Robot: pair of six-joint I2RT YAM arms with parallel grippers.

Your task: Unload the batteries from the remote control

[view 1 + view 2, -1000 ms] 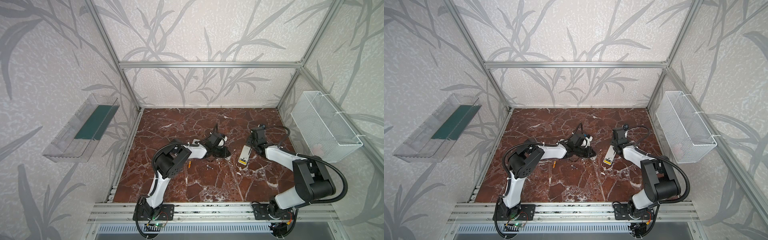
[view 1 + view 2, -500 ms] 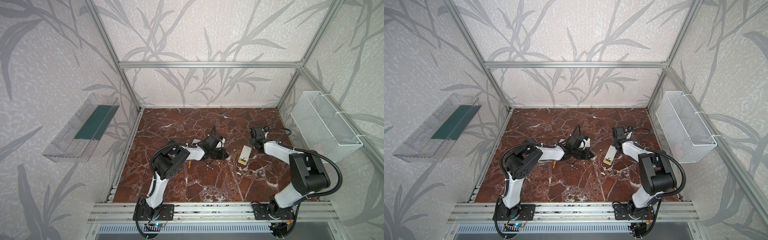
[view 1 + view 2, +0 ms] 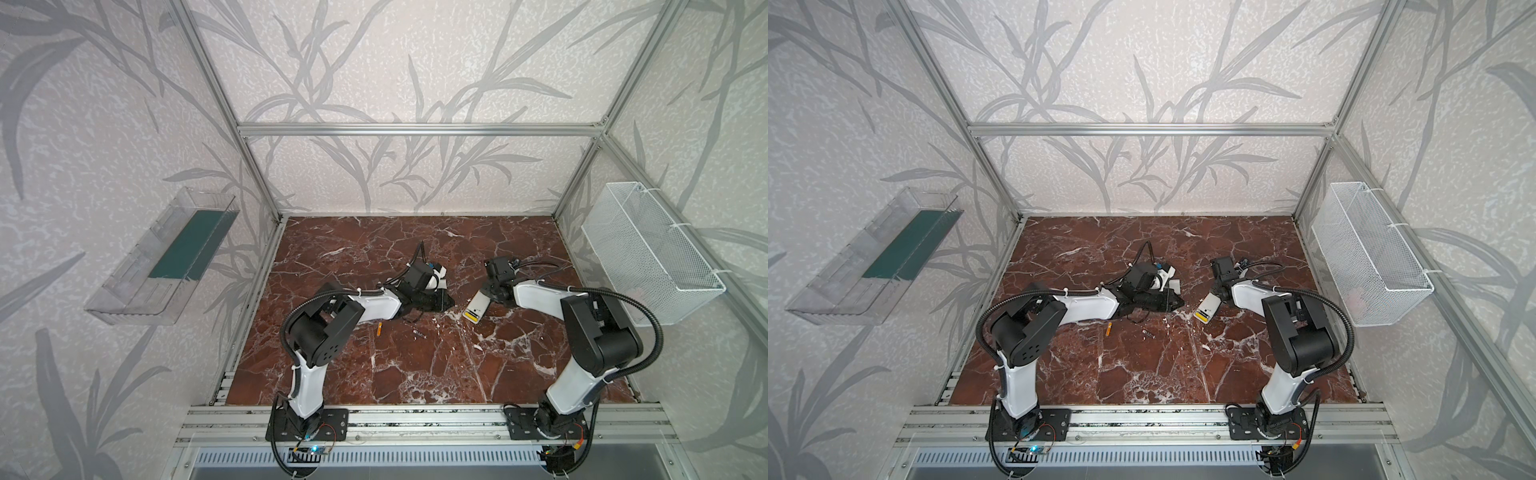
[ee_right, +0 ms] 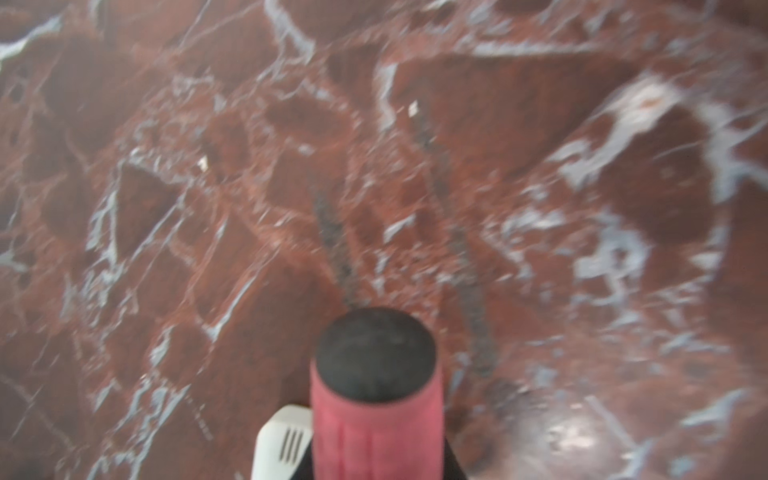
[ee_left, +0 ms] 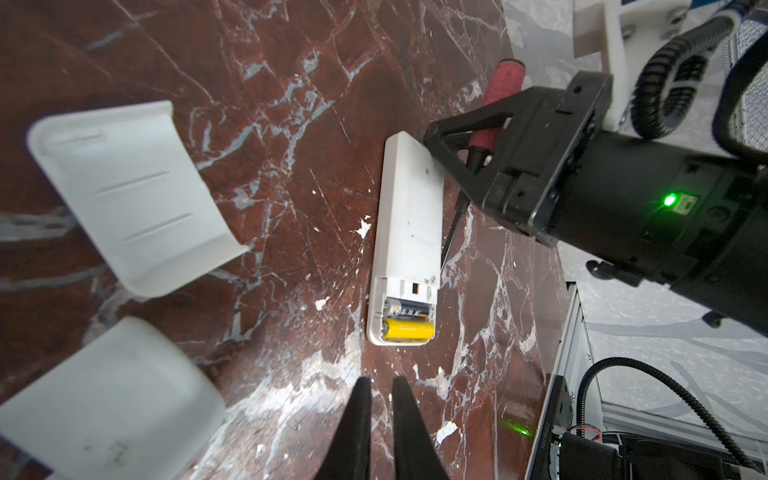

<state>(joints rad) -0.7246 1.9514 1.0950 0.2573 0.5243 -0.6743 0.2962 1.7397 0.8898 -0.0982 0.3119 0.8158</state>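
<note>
Left wrist view: the remote control (image 5: 409, 224) lies back-up on the bench (image 5: 291, 104), cover off, a dark battery (image 5: 409, 309) and a yellow battery (image 5: 409, 331) seated at the end facing your left gripper (image 5: 380, 384), its jaws a slit apart, empty. Your right gripper (image 5: 473, 153) has its jaws clamped on the pink-handled screwdriver (image 5: 503, 79) beside the remote's long edge. Levering a cell out looks next, with bare bench ahead and white covers (image 5: 129, 199) aside.
</note>
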